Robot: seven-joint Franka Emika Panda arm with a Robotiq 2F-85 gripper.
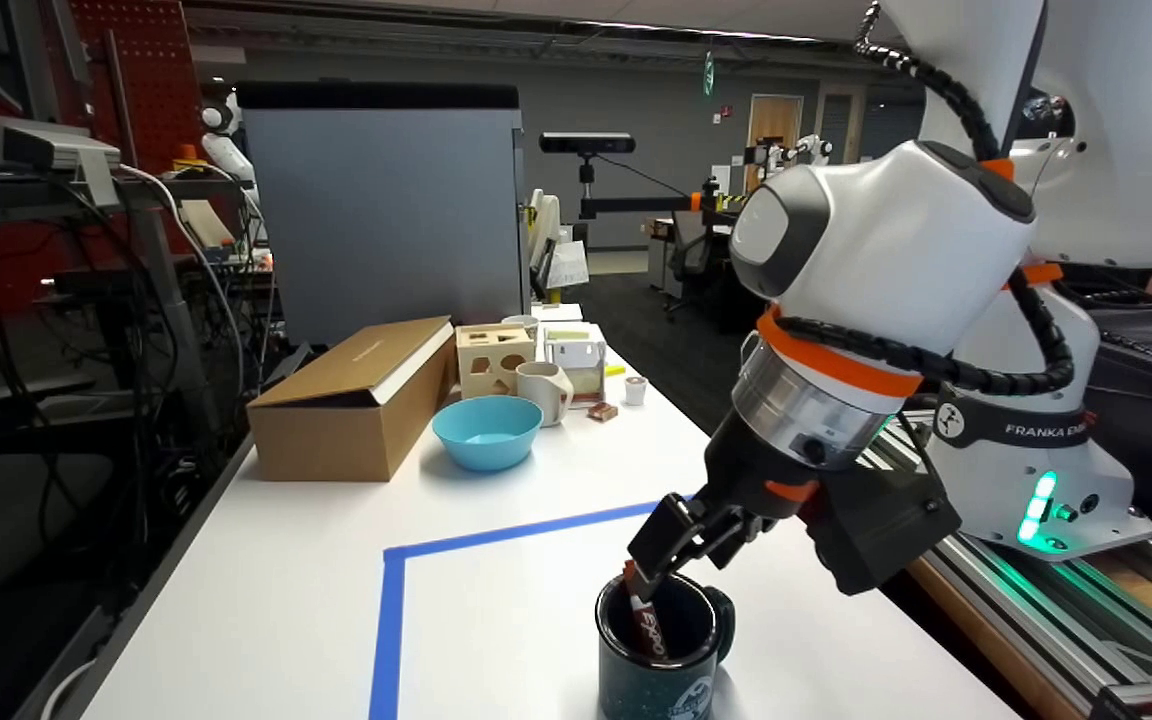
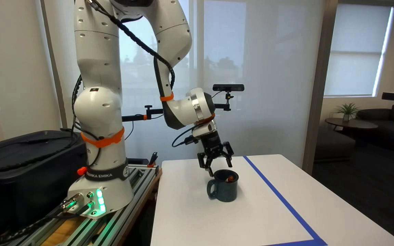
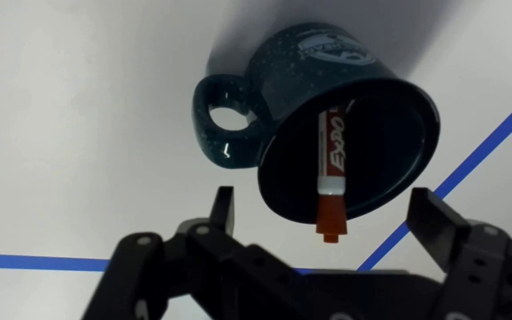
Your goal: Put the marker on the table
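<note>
Black two-finger gripper [image 3: 322, 195] tilted near rim [image 3: 434, 120] of dark-green speckled mug [image 3: 300, 84], fingers [image 3: 434, 226] apart, nothing held. Slim red-and-white marker [image 3: 332, 171] leans inside mug, nearer robot-side edge [image 2: 159, 201] of white tabletop [image 2: 190, 218]. Likely best: straddle orange-red cap [image 3: 331, 213], pinch squarely, draw out along lean, clearing rim.

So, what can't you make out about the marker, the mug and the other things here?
Mug: in an exterior view its base is cut off by the bottom edge.
Marker: in every view its lower end is hidden by the mug's wall.
Badge on the mug: in the wrist view its lettering is too blurred to read.
Cardboard box: in an exterior view its lid hides whatever may be inside.
</note>
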